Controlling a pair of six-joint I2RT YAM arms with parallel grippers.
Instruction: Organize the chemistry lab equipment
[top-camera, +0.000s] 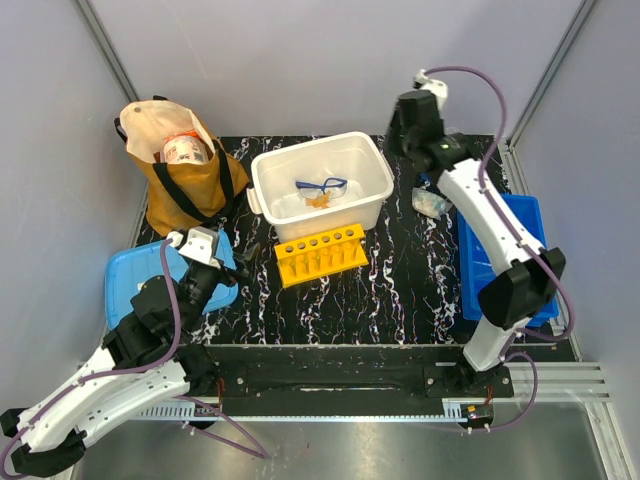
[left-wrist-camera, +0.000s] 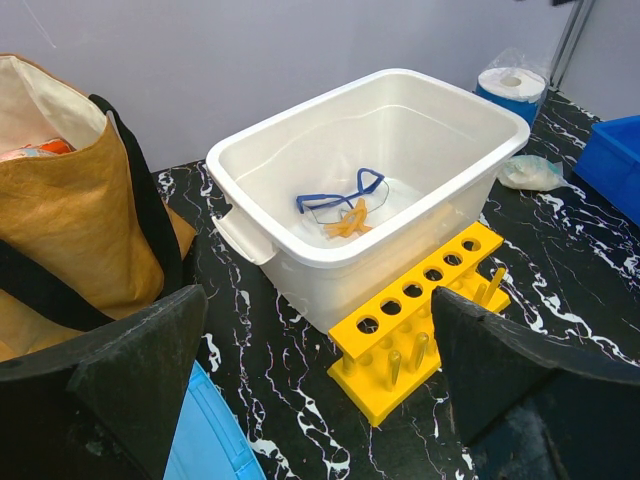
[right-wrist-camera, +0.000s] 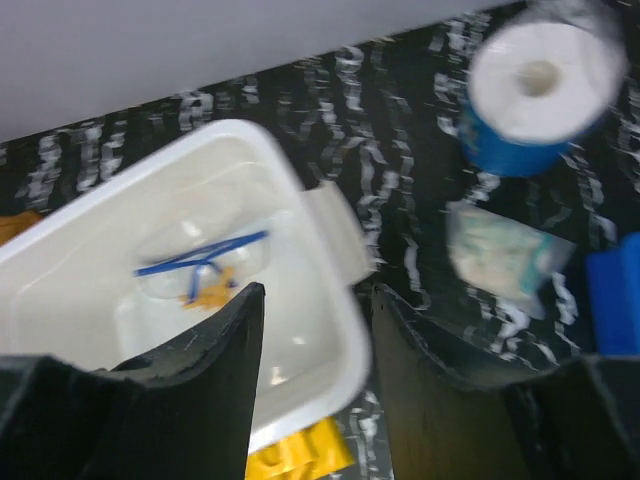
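Note:
The clear safety glasses with a blue frame (top-camera: 322, 185) lie in the white tub (top-camera: 372, 170), with the small yellow-orange knotted piece (top-camera: 318, 200) beside them. Both also show in the left wrist view, glasses (left-wrist-camera: 340, 195) and piece (left-wrist-camera: 347, 221), and blurred in the right wrist view (right-wrist-camera: 200, 262). A small clear packet (top-camera: 432, 203) lies on the table right of the tub (right-wrist-camera: 500, 255). No thin clear tubes show. My left gripper (top-camera: 222, 262) is open and empty, high, left of the yellow rack (left-wrist-camera: 320, 400). My right gripper (top-camera: 398, 138) is open and empty above the tub's right end (right-wrist-camera: 315, 380).
A yellow tube rack (top-camera: 320, 252) stands in front of the tub. A brown cloth bag (top-camera: 180, 175) stands at the back left. A blue lid (top-camera: 135, 285) lies under my left arm. A blue bin (top-camera: 505, 255) sits at the right. A paper roll (right-wrist-camera: 540, 85) stands behind the packet.

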